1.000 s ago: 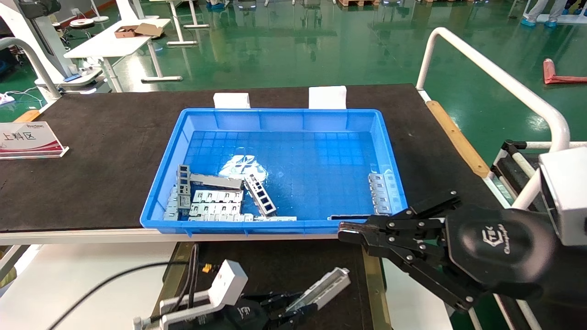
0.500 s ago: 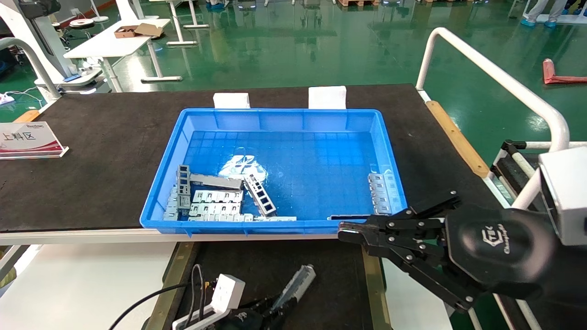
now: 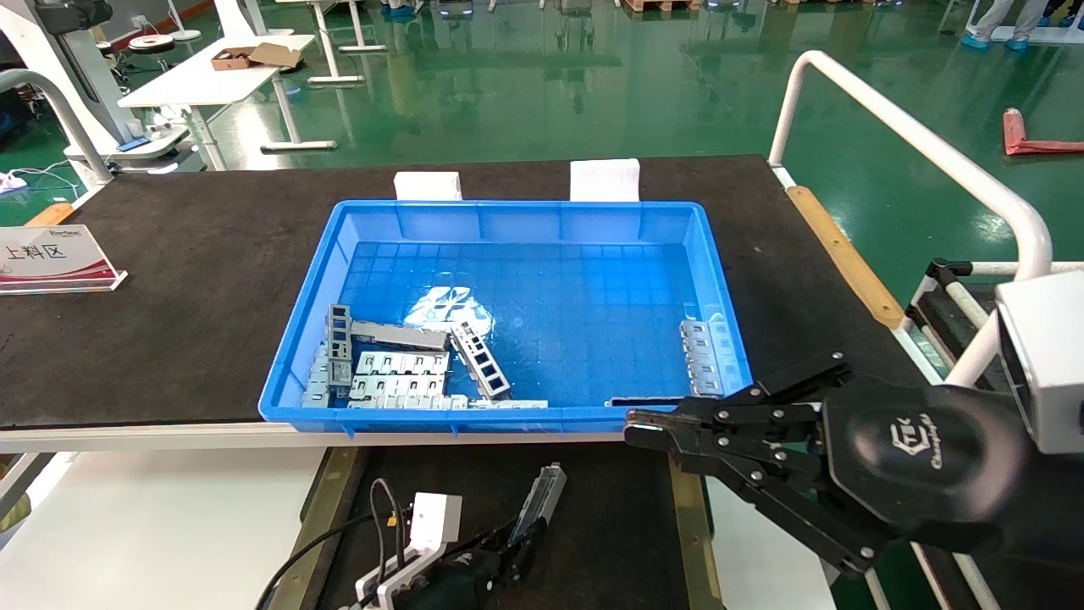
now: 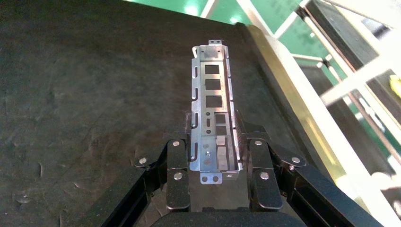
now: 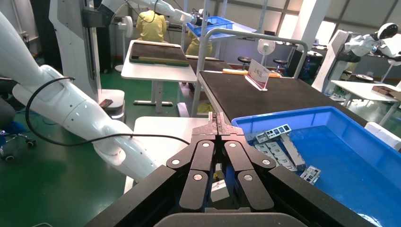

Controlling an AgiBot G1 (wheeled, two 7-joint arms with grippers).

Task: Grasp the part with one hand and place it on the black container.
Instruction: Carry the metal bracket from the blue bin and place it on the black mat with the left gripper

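My left gripper (image 3: pixel 518 535) is shut on the part (image 3: pixel 543 498), a slim silver-grey slotted channel strip. It holds one end, and the strip points away from me over the black container's matte floor (image 3: pixel 610 525). The container lies just in front of the blue bin and has brownish-gold side rails (image 3: pixel 690 517). In the left wrist view the part (image 4: pixel 212 90) sits between my fingers (image 4: pixel 177 158), close above the black floor (image 4: pixel 85 94), near the rail (image 4: pixel 288 90). My right gripper (image 3: pixel 633 434) is shut and empty. It hovers by the bin's near right corner.
The blue bin (image 3: pixel 508 209) on the black-matted table (image 3: pixel 169 254) holds several loose metal parts at its near left (image 3: pixel 398 364) and near right (image 3: pixel 701 356). A sign stand (image 3: pixel 51 258) is at the far left. A white rail (image 3: pixel 915 144) borders the right side.
My left gripper has moved down and turned, so the part swung from pointing up-right to pointing almost straight away. The right arm has not moved.
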